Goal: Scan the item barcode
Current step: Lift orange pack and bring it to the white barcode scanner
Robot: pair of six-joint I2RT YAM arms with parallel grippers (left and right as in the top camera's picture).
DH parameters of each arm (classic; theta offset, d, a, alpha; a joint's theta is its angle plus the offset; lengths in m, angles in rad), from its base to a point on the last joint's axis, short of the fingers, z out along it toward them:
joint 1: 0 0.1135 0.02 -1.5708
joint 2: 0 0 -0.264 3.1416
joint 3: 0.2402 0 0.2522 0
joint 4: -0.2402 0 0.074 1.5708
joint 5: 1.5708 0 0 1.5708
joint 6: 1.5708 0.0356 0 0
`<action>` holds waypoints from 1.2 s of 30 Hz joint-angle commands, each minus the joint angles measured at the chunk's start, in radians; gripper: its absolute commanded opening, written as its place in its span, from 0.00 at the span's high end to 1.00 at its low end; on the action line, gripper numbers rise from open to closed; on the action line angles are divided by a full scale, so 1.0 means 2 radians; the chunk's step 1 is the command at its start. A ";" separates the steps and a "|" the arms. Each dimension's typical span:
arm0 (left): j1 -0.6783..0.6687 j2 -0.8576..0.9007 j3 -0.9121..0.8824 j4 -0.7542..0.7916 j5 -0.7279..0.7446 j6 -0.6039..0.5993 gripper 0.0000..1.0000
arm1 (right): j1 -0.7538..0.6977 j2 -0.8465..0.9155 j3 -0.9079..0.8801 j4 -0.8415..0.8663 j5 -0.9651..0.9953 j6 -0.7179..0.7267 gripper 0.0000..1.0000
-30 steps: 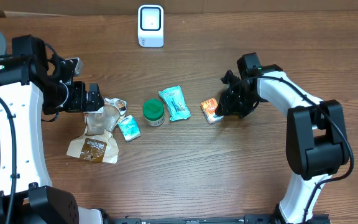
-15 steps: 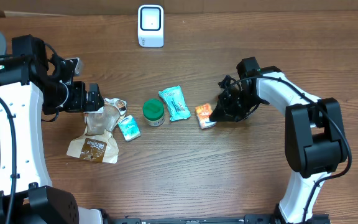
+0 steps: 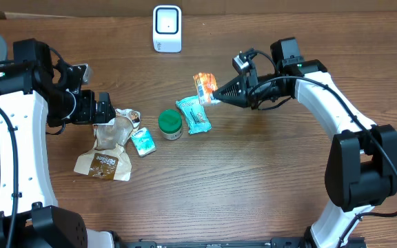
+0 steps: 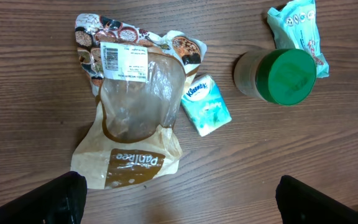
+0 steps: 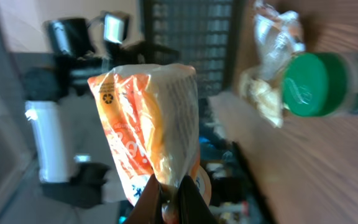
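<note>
- The right tool [image 3: 217,94] is shut on the orange packet [image 3: 204,85]. In the right wrist view its two fingertips [image 5: 159,205] pinch the packet's [image 5: 148,134] bottom edge, with no gap showing between them.
- The orange packet is held off the table [image 3: 253,179], standing upright above the fingertips in the right wrist view. Its orange printed face and one pale side panel show; no barcode can be made out.
- Seen from overhead, the packet sits at about 5 o'clock from the white scanner [image 3: 167,28], which stands near the table's 12 o'clock edge. The two are apart.
- The left tool [image 3: 105,109] is wide open and holds nothing. It hangs over the top end of the brown bread bag [image 4: 132,124], with its fingers at the lower corners of the left wrist view.
- On the table, at 6 o'clock from the held packet, lies a teal packet [image 3: 194,114].
- At 9 o'clock from the teal packet, just beside it, stands a green-lidded jar [image 3: 169,124].
- A small Kleenex tissue pack [image 4: 205,113] lies at the bread bag's 3 o'clock edge — touching it or nearly so.
</note>
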 commanded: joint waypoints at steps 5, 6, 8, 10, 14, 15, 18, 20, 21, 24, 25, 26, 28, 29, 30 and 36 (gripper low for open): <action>0.001 0.002 0.000 0.001 0.006 0.013 0.01 | -0.005 -0.019 0.024 0.049 -0.052 0.179 0.96; 0.001 0.002 0.000 0.001 0.006 0.013 0.00 | -0.005 -0.022 0.028 0.049 -0.052 0.187 0.96; 0.001 0.002 0.000 0.001 0.006 0.013 0.00 | -0.005 -0.035 0.040 0.049 -0.052 0.206 0.96; 0.001 0.002 0.000 0.001 0.006 0.013 0.00 | -0.005 -0.047 0.049 0.049 -0.052 0.219 0.96; 0.001 0.002 0.000 0.001 0.006 0.013 0.00 | -0.005 -0.079 0.060 0.049 -0.052 0.226 0.96; 0.001 0.002 0.000 0.001 0.006 0.013 0.01 | -0.005 -0.088 0.061 0.049 -0.052 0.226 0.96; 0.001 0.002 0.000 0.001 0.006 0.013 0.00 | -0.005 -0.113 0.061 0.051 -0.052 0.226 0.96; 0.001 0.002 0.000 0.001 0.006 0.013 0.00 | -0.005 -0.128 0.061 0.054 -0.052 0.226 0.96; 0.001 0.002 0.000 0.001 0.006 0.013 0.01 | -0.005 -0.133 0.061 0.059 -0.052 0.226 0.96; 0.001 0.002 0.000 0.001 0.006 0.013 0.00 | -0.005 -0.146 0.061 0.075 -0.035 0.224 0.96; 0.001 0.002 0.000 0.001 0.006 0.013 0.00 | -0.005 -0.149 0.061 0.077 -0.021 0.221 0.96; 0.001 0.002 0.000 0.001 0.006 0.013 0.00 | -0.004 -0.150 0.061 0.077 -0.006 0.220 0.96; 0.001 0.002 0.000 0.001 0.006 0.013 0.00 | 0.008 -0.150 0.061 0.069 0.054 0.183 0.96; 0.001 0.002 0.000 0.001 0.006 0.013 0.01 | 0.013 -0.150 0.061 0.059 0.081 0.175 0.96; 0.001 0.002 0.000 0.001 0.006 0.013 0.00 | 0.019 -0.150 0.061 0.049 0.111 0.162 0.96; 0.001 0.002 0.000 0.001 0.006 0.013 0.00 | 0.069 -0.150 0.076 0.009 0.275 0.125 0.96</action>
